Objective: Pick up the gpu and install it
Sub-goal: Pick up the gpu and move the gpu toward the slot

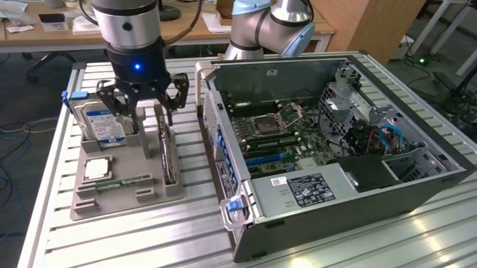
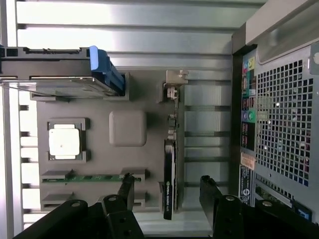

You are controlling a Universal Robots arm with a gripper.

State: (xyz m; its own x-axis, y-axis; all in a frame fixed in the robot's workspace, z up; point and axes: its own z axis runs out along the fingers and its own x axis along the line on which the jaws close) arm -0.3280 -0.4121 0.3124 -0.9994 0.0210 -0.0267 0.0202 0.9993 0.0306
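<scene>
One claw [image 1: 146, 111], jaws wide, nothing held. Ext. view: it hangs over gray tray [image 1: 142, 164], just above graphics card [image 1: 168, 153], which stands on edge in tray beside hard drive [image 1: 100, 125]. Open PC case [image 1: 335, 190] on ext. view's right, motherboard [image 1: 280, 134] exposed. Wrist view: card sits btw both fingers [image 2: 212, 196], apart from each. Chip [image 2: 65, 141] flat & memory stick [image 2: 94, 177] on edge in tray. Case rear grille [image 2: 281, 124] seen.
</scene>
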